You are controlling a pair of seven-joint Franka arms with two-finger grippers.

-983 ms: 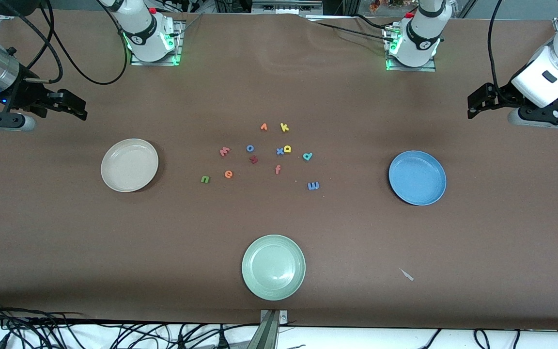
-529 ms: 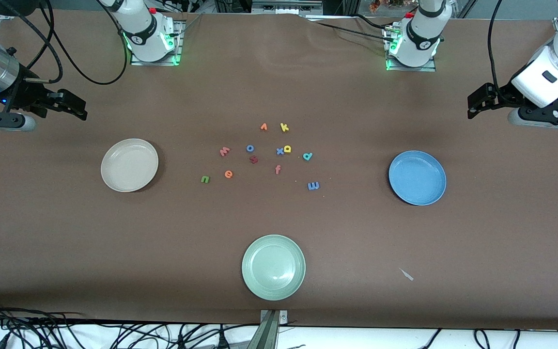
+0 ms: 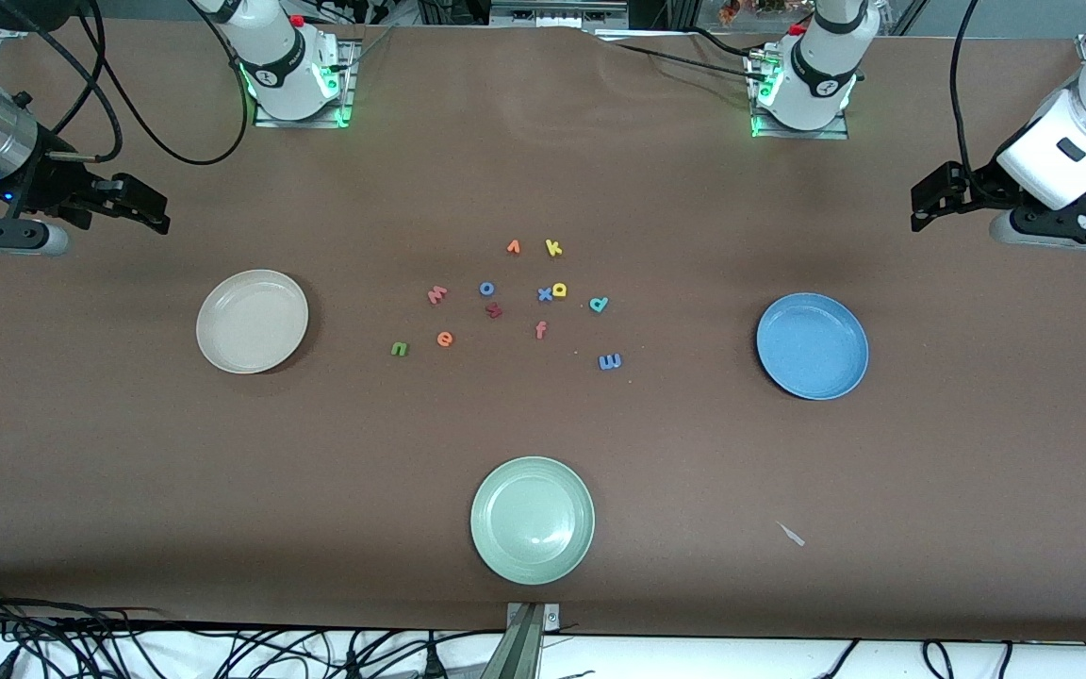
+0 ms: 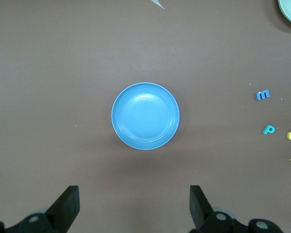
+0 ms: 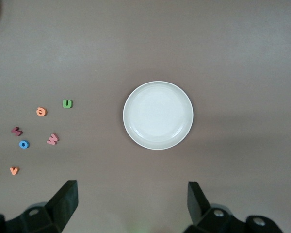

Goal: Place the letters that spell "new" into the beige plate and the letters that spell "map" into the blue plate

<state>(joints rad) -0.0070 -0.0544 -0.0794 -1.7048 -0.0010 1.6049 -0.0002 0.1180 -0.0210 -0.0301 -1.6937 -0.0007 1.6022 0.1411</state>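
Nothing has moved since a moment ago: both of my arms wait where they were, and every letter and plate lies as before.

My right gripper [image 5: 131, 204] hangs over bare table at the right arm's end, fingers spread wide and holding nothing. Just ahead of it, seen from my right wrist, sits the beige plate [image 3: 252, 322] with nothing in it. Past the plate toward the middle of the table lie the green n [image 3: 399, 349], the orange e [image 3: 445, 339] and the pinkish-red w [image 3: 437, 294], all flat on the table and apart from each other. The n is the nearest of them to that plate. The w lies turned, its long axis slanting.

Mixed among them in the middle are a blue o [image 3: 487, 288], a dark red letter [image 3: 494, 310], an orange v [image 3: 513, 247], an orange-red f [image 3: 540, 329], a yellow k [image 3: 553, 248] and a blue x [image 3: 544, 294]. The yellow a [image 3: 559, 289] lies touching the x. The teal p [image 3: 599, 304] and the blue m [image 3: 610, 361] lie closer to my left gripper's end; the m lies upside down as the front camera sees it.

A pale green plate [image 3: 533, 519] sits empty, nearer the front camera than the letters.

The blue plate [image 3: 813, 345] is empty too, just ahead of my left gripper [image 4: 134, 206], which hangs over bare table at the left arm's end, fingers spread wide, nothing between them. A small pale scrap [image 3: 792, 534] lies on the table [image 3: 128, 471] nearer the front camera than the blue plate.
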